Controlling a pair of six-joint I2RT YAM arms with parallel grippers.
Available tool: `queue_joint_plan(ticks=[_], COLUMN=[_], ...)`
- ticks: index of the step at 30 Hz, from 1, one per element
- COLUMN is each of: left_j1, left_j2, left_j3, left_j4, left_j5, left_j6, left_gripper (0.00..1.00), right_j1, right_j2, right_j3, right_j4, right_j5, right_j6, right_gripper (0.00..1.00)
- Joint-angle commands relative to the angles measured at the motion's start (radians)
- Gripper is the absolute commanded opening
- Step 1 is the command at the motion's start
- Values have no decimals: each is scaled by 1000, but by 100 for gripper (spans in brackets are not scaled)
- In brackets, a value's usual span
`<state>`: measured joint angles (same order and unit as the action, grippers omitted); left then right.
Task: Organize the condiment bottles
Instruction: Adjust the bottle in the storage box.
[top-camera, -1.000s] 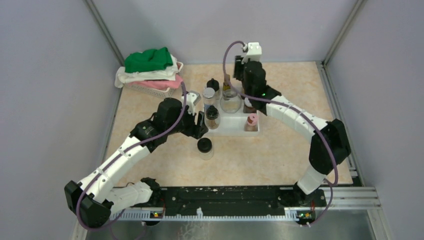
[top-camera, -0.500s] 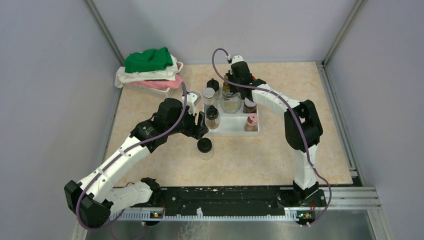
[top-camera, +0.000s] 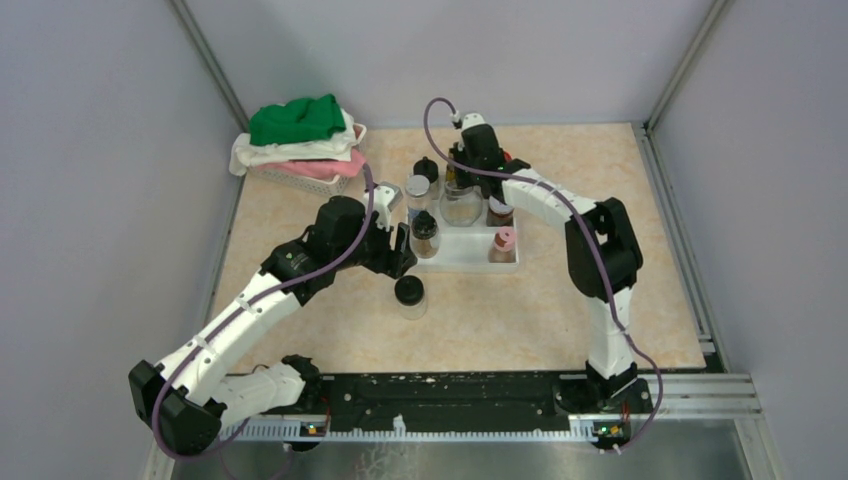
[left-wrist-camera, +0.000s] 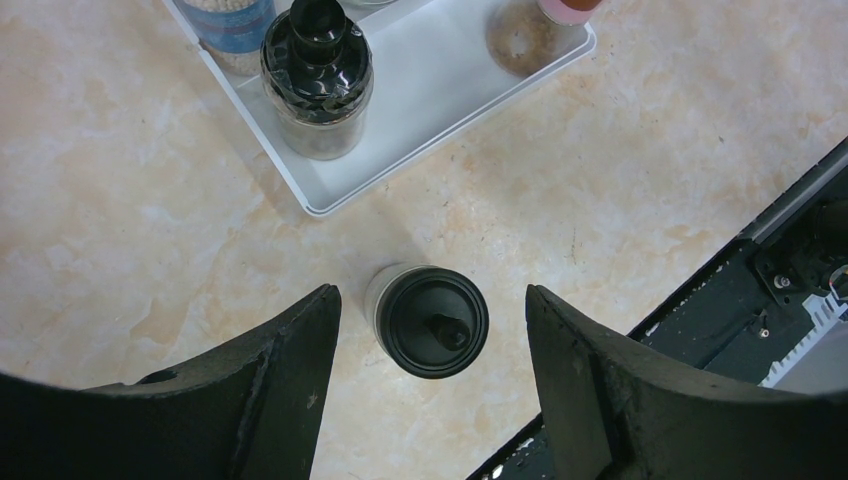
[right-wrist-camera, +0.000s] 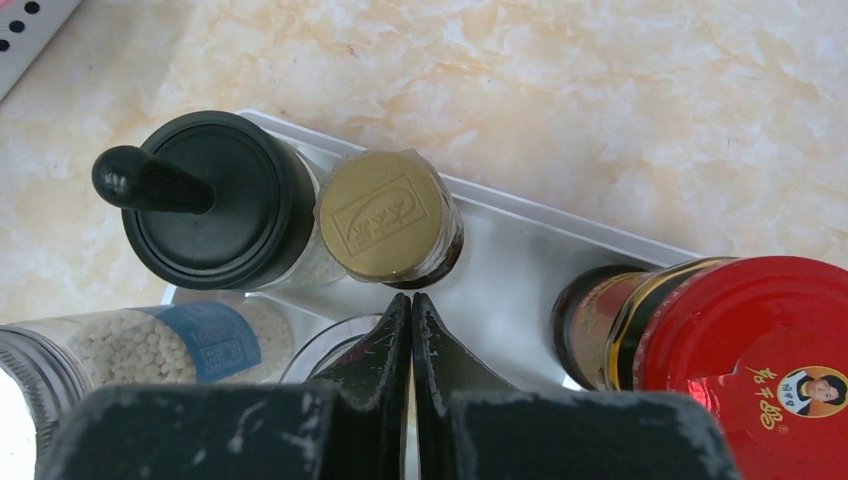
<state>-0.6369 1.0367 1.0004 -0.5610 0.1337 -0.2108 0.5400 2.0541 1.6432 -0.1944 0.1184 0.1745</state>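
Condiment bottles (top-camera: 425, 230) stand grouped at mid-table: most are on the tray, one is off it.

Table (top-camera: 560, 300): beige marbled top.

White stepped tray (top-camera: 468, 262): set centrally, carrying the jars in rows.

Left gripper (left-wrist-camera: 430, 300): jaws well apart, holding nothing. It hangs over the lone black-capped jar (left-wrist-camera: 432, 320) with one finger to each side and neither touching. This jar stands upright on the table, just off the tray's near-left corner.

Right gripper (right-wrist-camera: 411, 305): fingers pressed together with nothing between them, positioned over the tray's back rows. The tips lie just beside the gold-capped amber bottle (right-wrist-camera: 388, 217); whether they touch it cannot be determined.

Red-lidded jar (right-wrist-camera: 740, 340): upright on the tray, to the right of the closed fingers and apart from them.

Black-capped spouted jar (right-wrist-camera: 215, 200): at the tray's far-left corner, hard against the amber bottle.

Blue-labelled jar of white pellets (right-wrist-camera: 170, 345): to the left of the closed fingers.

Pink-capped jar (top-camera: 504, 240): on the tray's front step, right side.
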Motion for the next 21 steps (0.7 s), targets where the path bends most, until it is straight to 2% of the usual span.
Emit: queue_joint_plan(ticks=[1,10,21], left_j1=[-5,-6,-10], left_j2=[-4,-10,-1], left_j3=[4,-3,-11], left_j4=[29,33,43], left_j5=[2,6,8], left_j6=[-2,-9,-12], left_gripper=[74,74,74], right_j1=[-5,14,81], right_j2=[-67,-146,-204], right_j3=[-59,-216,-309], right_j4=[27,74,87], right_j5=[-42,-53,-32], right_j6=[25,43,34], right_gripper=[0,0,0])
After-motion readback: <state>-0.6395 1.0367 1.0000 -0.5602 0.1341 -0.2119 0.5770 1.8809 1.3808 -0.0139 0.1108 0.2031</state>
